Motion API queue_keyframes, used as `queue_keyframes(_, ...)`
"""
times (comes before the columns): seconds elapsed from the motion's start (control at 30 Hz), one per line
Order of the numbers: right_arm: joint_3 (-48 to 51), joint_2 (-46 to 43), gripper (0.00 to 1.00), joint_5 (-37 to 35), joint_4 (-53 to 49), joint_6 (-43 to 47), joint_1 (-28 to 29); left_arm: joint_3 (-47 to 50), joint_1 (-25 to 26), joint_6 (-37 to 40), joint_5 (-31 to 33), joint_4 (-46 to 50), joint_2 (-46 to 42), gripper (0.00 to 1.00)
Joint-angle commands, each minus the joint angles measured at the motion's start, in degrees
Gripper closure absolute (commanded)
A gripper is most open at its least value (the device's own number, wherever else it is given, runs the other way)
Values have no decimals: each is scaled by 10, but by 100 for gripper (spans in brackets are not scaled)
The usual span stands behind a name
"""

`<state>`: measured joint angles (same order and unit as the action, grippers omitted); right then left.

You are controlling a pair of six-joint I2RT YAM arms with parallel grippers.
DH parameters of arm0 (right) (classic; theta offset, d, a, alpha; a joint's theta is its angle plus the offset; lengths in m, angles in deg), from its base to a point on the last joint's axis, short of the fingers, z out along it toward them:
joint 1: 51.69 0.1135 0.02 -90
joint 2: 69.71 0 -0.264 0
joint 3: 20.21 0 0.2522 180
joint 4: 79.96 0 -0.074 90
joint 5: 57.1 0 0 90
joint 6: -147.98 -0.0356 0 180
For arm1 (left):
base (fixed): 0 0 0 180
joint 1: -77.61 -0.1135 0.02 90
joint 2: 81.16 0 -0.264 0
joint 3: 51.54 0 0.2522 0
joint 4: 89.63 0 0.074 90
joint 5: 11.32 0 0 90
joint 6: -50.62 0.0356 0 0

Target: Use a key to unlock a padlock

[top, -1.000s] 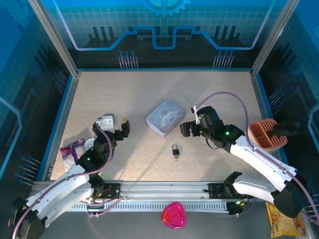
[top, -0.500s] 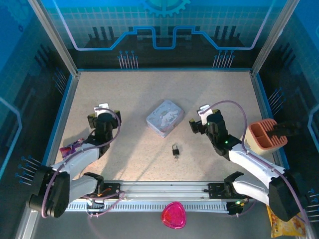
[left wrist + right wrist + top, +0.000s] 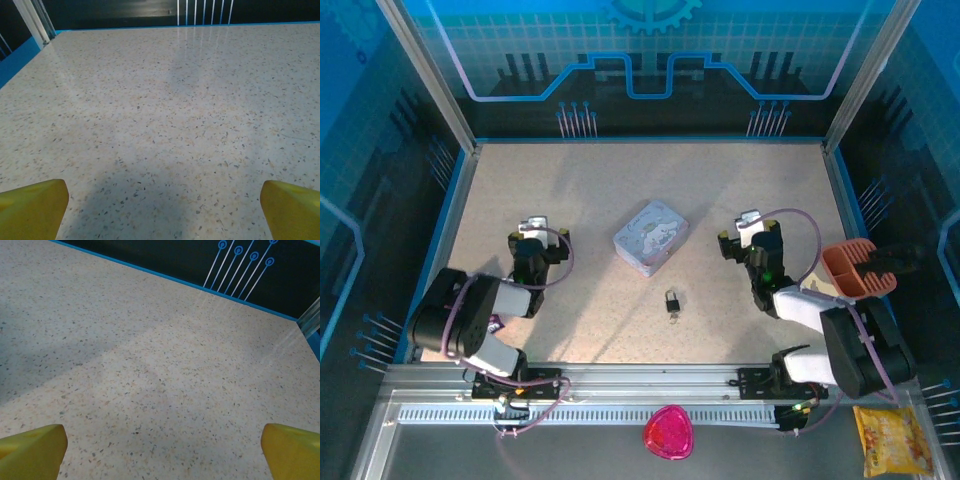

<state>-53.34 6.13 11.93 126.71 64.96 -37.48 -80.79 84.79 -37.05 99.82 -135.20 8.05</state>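
- Padlock (image 3: 672,299) seen lying on speckled table (image 3: 570,180), toward near edge, between both arms; set near grey tin (image 3: 651,236) but apart from it.
- Key (image 3: 674,314) made out as tiny sliver at padlock's near end; whether inserted cannot be told.
- Left gripper (image 3: 534,235) positioned left of tin, yellow fingertips (image 3: 35,207) spread wide, bare tabletop seen between.
- Right gripper (image 3: 748,228) positioned right of tin, jaws likewise spread wide over bare tabletop.
- Both grippers well apart from padlock.

The small dark padlock (image 3: 672,299) lies flat on the table (image 3: 570,190), tiny key (image 3: 674,314) beside its near end.
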Motion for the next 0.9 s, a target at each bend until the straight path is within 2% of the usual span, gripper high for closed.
queue_keyframes(0.0,10,26,0,37,110,-1,-22,9,-17,1,-47,-97,11,1)
queue_keyframes(0.1,13,53,0,78,141,-15,-41,-12,-27,-3,-66,-52,7,1)
queue_keyframes(0.2,14,87,0,98,170,-24,-54,-56,-42,-23,-65,41,1,1)
queue_keyframes(0.27,24,102,0,98,203,-29,-57,-54,-61,-39,-97,43,-2,1)
queue_keyframes(0.37,25,136,0,97,247,-35,-64,-54,-60,-38,-95,41,-2,1)
queue_keyframes(0.43,3,127,0,110,182,-40,-70,-53,-60,-38,-95,41,-2,1)
queue_keyframes(0.53,-16,130,0,89,150,-56,-75,-54,-60,-37,-94,41,-2,1)
queue_keyframes(0.67,-19,128,0,48,143,-86,-88,-53,-59,-37,-92,41,-2,1)
queue_keyframes(0.87,-18,128,0,48,145,-85,-88,-53,-59,-37,-93,41,-2,1)
